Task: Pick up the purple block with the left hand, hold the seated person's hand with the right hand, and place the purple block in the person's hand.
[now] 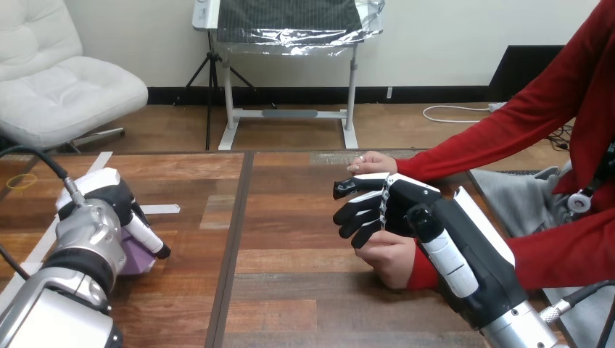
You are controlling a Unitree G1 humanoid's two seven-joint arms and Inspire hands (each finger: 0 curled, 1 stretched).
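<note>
Your left hand (116, 199) sits at about 8 o'clock on the wooden table (290, 290), right over the purple block (138, 259); the block shows just at the hand's 5 o'clock, low against the tabletop, so take it as not yet lifted. Whether the hand has closed on it you cannot tell, since the hand's own back covers most of the block. Your right hand (395, 204) is out at about 3 o'clock, its fingers (352, 214) spread and only lightly bent, pointing toward 9 o'clock with nothing in them; the person's nearer hand (391, 261) lies right at its 6 o'clock, partly under the palm, and the person's farther hand (371, 162) rests at its 12 o'clock, close to the fingertips. So the hold on the person's hand is not yet made; the pick-up is only begun; the handing-over is all ahead. Two things stay hidden: whether your palm and the nearer hand actually touch, and the block's far side.
</note>
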